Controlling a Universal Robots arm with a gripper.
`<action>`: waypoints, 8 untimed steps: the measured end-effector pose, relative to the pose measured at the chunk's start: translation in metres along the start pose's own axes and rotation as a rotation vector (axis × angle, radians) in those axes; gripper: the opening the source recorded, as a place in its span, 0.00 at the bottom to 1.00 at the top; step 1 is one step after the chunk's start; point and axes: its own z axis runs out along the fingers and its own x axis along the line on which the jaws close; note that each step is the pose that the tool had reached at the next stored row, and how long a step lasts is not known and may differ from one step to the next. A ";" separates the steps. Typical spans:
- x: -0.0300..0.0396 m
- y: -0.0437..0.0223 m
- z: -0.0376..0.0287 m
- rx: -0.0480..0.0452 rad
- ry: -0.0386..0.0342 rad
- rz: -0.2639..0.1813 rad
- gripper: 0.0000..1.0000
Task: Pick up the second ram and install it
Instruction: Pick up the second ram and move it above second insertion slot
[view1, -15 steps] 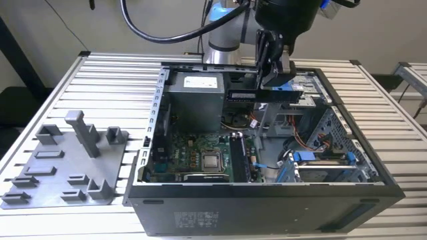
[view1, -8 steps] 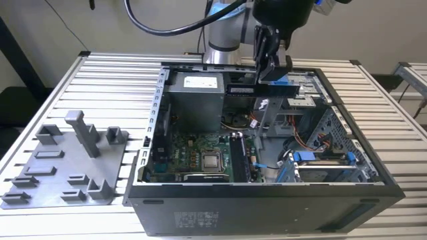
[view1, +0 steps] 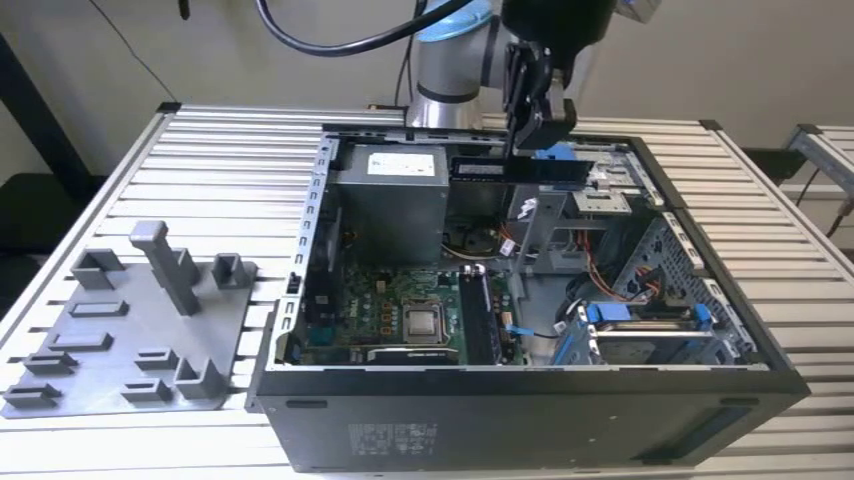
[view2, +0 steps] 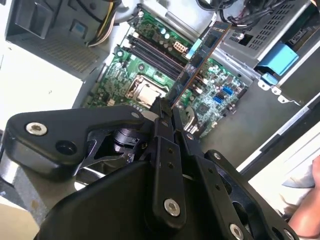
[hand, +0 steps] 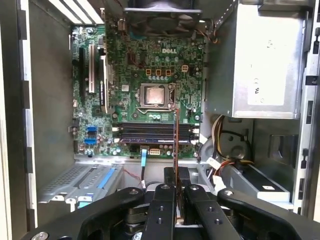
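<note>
My gripper (view1: 530, 148) hangs over the back half of the open computer case (view1: 534, 385) and is shut on the second ram (view1: 518, 169). The ram is a dark board with a pale label, held level above the case. In the second wrist view the ram (view2: 200, 57) sticks out from between my fingertips (view2: 165, 114) over the green motherboard (view2: 120, 75). In the first wrist view it appears edge-on (hand: 176, 142), hovering above the row of dark memory slots (hand: 150, 133) next to the processor socket (hand: 152, 95), clear of them. My gripper (hand: 176, 186) clamps its middle.
A grey plastic fixture (view1: 127, 340) with upright posts lies on the slatted table at the exterior view's left. Inside the case are the grey power supply (view1: 387, 200), bundled cables (view1: 487, 245) and a drive cage with blue clips (view1: 641, 320). A person's hand (view2: 306, 212) is near the case's outside.
</note>
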 end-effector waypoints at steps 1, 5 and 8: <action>-0.0020 0.0000 0.0000 0.0000 0.0001 0.000 0.14; -0.0101 0.0002 0.0001 0.0000 0.0000 0.002 0.14; -0.0162 0.0004 0.0001 0.0000 0.0000 0.003 0.14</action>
